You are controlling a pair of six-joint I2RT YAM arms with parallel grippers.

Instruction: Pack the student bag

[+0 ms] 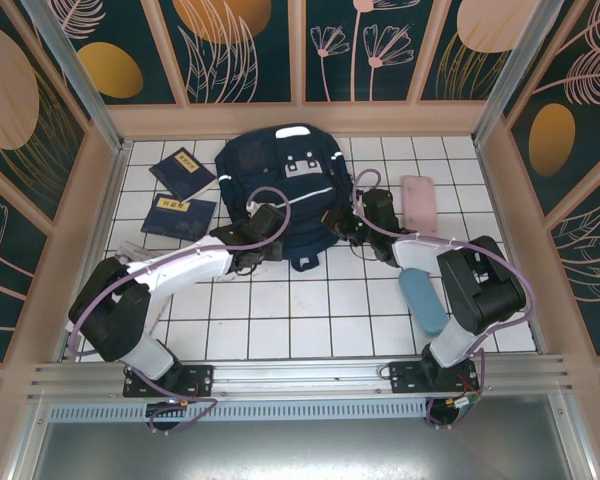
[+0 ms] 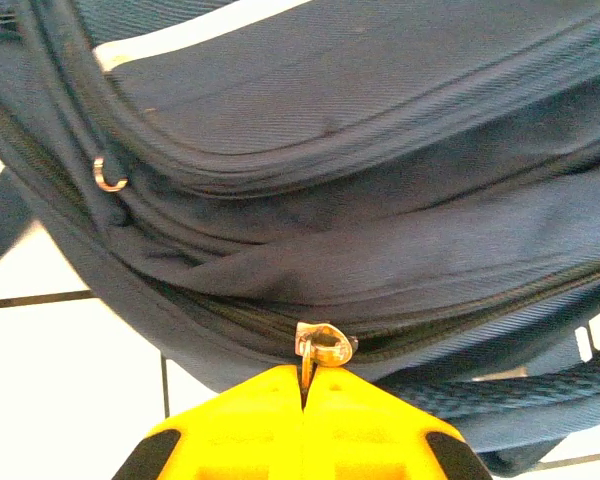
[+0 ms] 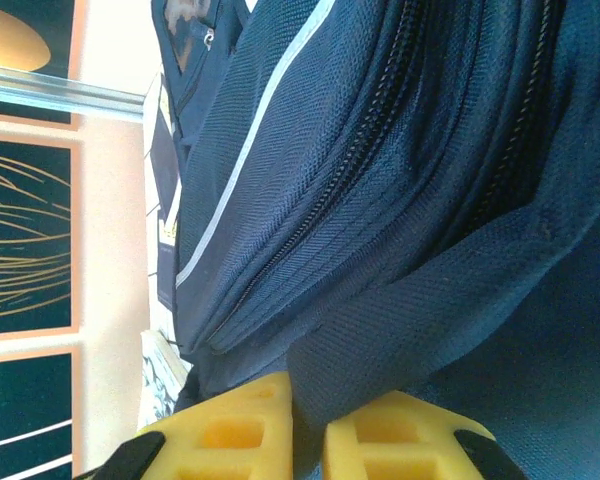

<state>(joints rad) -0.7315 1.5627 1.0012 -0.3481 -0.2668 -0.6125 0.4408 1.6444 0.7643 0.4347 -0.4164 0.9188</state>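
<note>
The student bag (image 1: 280, 185) is lying flat on the white tiled table (image 1: 280, 320), at the far middle, its white-and-grey patch facing up. I am reaching to its near edge with both arms. My left gripper (image 2: 305, 385) is sitting at the bag's near-left corner; its yellow fingers are pressing together with no gap, and they are pinching the metal zipper pull (image 2: 323, 350), which is standing up just above the tips on the dark zipper line. Higher on that side, a small metal ring (image 2: 108, 178) is hanging from a seam. My right gripper (image 3: 308, 410) is working at the bag's near-right corner; its jaws are closing on a fold of navy fabric that is filling the narrow slot between the two yellow fingers. Past them, a closed zipper (image 3: 330, 190) is running diagonally and a white stripe (image 3: 250, 170) is running beside it. Two navy booklets with yellow labels are lying left of the bag, one (image 1: 183, 172) farther, one (image 1: 177, 216) nearer, both apart from it. A pink case (image 1: 418, 203) is lying to the right of the bag, and a blue-grey oblong pouch (image 1: 423, 300) is lying nearer, beside my right arm.
</note>
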